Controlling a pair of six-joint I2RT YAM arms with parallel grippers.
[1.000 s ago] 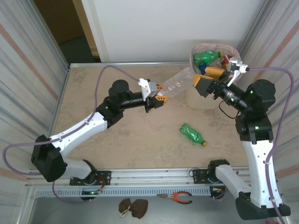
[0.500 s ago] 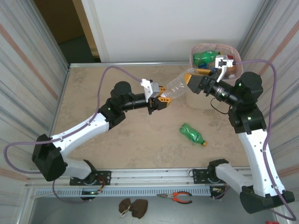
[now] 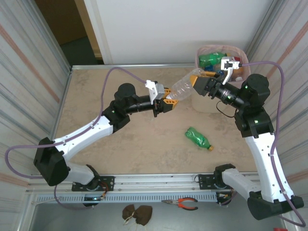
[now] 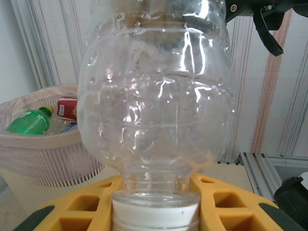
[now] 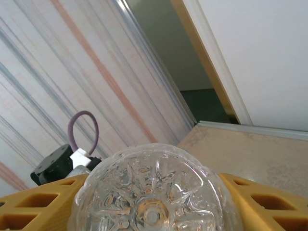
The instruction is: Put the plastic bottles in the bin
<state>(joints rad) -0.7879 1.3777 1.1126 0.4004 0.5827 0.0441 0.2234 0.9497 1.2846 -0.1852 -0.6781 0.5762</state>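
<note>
**Progress.** The bin (image 3: 204, 105) stands at the far right corner of the counter (image 3: 144, 144), lined with a pink bag (image 4: 43, 154). It already holds several bottles, among them a green bottle with a yellow cap (image 3: 210, 59) and a red-labelled one (image 4: 67, 107); the full count cannot be read. Judged from this, the larger part of the work is done.

**Item in hand.** A clear bottle (image 3: 182, 88) is held in the air above the counter, just left of the bin, tilted with its base up toward the bin. The left claw (image 3: 166, 99) is clamped on its neck, just above the white cap. The right claw (image 3: 198, 84) has a yellow pad (image 5: 38, 202) on either side of the bottle's base, at or against the plastic. Whether it grips cannot be told. This looks like a hand-over from left arm to right.

**Outstanding.** One green bottle with an orange cap (image 3: 198, 137) lies on its side on the counter, toward the near right, well apart from both claws. No other bottle is seen on the counter. Two remain to be binned: the clear one and this one.

**Surroundings and obstructions.**
- The right wrist hangs over the bin's near rim, so the opening is partly covered.
- The bin's contents come up close to the rim; room may be short.
- Pliers (image 3: 183, 203) lie below the counter's near edge, clear of the work.
</note>
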